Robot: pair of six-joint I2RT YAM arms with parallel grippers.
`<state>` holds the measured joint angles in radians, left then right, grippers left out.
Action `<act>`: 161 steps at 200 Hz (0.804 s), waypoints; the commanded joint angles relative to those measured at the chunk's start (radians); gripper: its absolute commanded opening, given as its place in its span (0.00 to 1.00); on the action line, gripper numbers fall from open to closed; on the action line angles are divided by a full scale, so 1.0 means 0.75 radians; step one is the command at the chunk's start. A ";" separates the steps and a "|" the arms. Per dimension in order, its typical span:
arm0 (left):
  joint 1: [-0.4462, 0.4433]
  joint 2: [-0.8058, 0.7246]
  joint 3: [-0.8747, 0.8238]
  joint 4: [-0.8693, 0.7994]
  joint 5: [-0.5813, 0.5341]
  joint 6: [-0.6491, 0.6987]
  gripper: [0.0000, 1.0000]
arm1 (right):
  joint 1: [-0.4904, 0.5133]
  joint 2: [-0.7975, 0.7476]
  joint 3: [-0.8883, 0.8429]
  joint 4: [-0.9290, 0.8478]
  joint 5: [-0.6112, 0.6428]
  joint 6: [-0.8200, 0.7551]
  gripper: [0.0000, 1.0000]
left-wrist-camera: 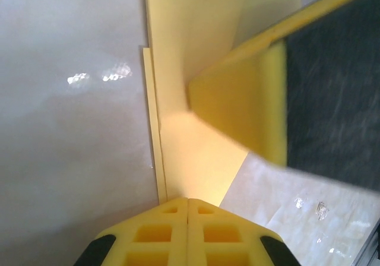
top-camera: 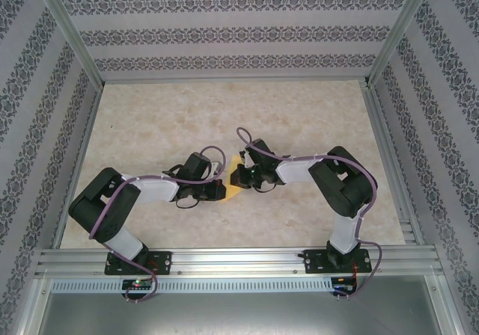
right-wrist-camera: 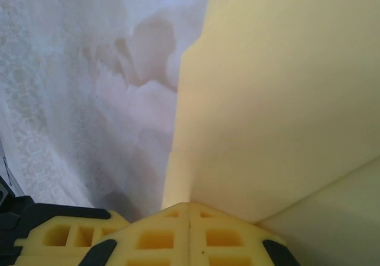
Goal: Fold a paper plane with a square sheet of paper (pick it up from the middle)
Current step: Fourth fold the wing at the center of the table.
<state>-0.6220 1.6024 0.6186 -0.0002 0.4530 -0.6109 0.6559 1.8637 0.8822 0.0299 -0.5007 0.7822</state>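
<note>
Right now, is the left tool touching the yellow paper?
Touching. In the left wrist view the paper runs straight into the seam of the left tool, whose fingertips are shut on it.

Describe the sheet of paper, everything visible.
The sheet of paper is thin, plain yellow-orange and unmarked, already folded: a second layer's edge runs along one side. It is near the middle of the table, between the arms. The left gripper and right gripper are both shut on it from opposite sides. Whether it rests on the table I can't tell.
</note>
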 commanded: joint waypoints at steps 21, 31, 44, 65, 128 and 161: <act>0.006 0.060 -0.051 -0.238 -0.067 0.034 0.00 | -0.169 0.054 0.031 -0.053 0.146 -0.109 0.00; 0.006 0.064 -0.048 -0.244 -0.067 0.037 0.00 | -0.190 0.066 0.048 -0.063 0.144 -0.120 0.00; 0.007 0.064 -0.044 -0.247 -0.066 0.039 0.00 | -0.215 0.083 0.077 -0.088 0.156 -0.132 0.00; 0.007 0.058 -0.040 -0.252 -0.063 0.044 0.00 | -0.260 0.108 0.111 -0.112 0.174 -0.141 0.00; 0.006 0.032 -0.014 -0.249 -0.029 0.067 0.00 | -0.352 0.128 0.265 -0.238 0.214 -0.179 0.01; 0.007 -0.017 0.050 -0.212 0.008 0.048 0.06 | -0.346 0.003 0.241 -0.243 0.218 -0.175 0.11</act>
<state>-0.6220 1.6039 0.6380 -0.0349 0.4583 -0.5877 0.3965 1.9377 1.0714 -0.1333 -0.4103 0.6754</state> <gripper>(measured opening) 0.053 0.067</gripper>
